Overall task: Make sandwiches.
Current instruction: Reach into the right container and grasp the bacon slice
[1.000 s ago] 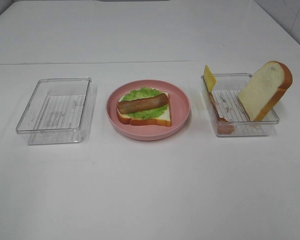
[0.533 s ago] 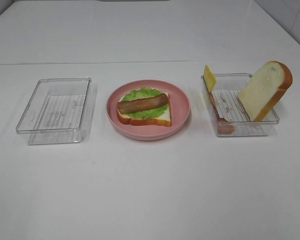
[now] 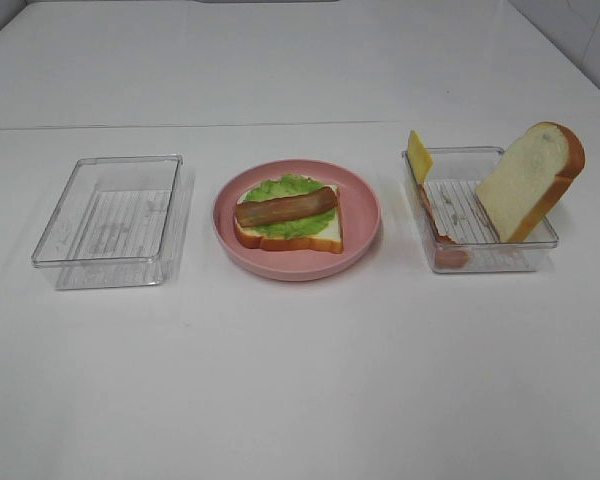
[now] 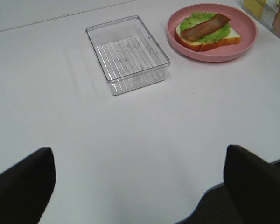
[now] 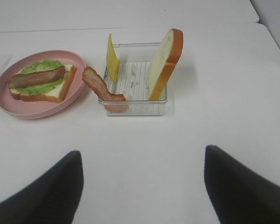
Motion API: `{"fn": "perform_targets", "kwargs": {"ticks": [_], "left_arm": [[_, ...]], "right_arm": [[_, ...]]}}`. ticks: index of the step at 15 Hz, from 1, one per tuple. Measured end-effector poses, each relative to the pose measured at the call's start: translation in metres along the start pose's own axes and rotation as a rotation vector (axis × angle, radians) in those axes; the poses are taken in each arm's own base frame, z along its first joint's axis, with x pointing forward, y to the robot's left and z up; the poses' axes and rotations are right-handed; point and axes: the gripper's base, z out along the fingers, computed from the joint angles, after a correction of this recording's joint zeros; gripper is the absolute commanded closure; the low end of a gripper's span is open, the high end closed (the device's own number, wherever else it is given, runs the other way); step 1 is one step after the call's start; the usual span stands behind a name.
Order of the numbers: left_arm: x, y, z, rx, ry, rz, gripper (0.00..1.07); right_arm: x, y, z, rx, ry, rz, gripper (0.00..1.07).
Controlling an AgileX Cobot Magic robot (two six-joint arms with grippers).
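Pink plate, at the middle of the desk, is being used for the sandwich: a base bread slice is being covered by lettuce and one bacon strip. The cheese slice, a second bacon strip and the top bread slice are being kept in the right tray, so about half the build is judged as left. The left tray is being left beside the plate. The left tool and right tool are being held apart, gripping nothing. No brand or writing is being shown.
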Motion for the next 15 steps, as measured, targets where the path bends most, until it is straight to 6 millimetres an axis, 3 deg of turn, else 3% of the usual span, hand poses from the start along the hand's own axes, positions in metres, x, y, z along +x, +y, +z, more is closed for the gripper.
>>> {"fn": "perform_targets", "kwargs": {"ticks": [2,5,8,10,11,12,14,15], "left_arm": [[0.001,0.000,-0.002,0.000,-0.014,0.001,0.14],[0.001,0.000,-0.002,0.000,-0.016,0.001,0.14],[0.001,0.000,-0.002,0.000,-0.016,0.001,0.14],[0.001,0.000,-0.002,0.000,-0.016,0.001,0.14],[0.001,0.000,-0.002,0.000,-0.016,0.001,0.14],[0.001,0.000,-0.002,0.000,-0.016,0.001,0.14],[0.001,0.000,-0.002,0.000,-0.016,0.001,0.14],[0.001,0.000,-0.002,0.000,-0.016,0.001,0.14]], "right_arm": [[-0.012,-0.002,0.019,0.000,0.048,0.026,0.38],[-0.038,-0.008,0.066,-0.005,0.180,0.088,0.38],[-0.081,-0.014,0.116,-0.002,0.321,0.116,0.38],[-0.116,-0.020,0.165,-0.009,0.452,0.127,0.38],[-0.128,-0.021,0.182,-0.015,0.497,0.129,0.38],[-0.128,-0.021,0.182,-0.015,0.497,0.129,0.38],[-0.149,-0.025,0.216,-0.028,0.589,0.131,0.38],[-0.162,-0.027,0.244,-0.045,0.658,0.139,0.38]]}}
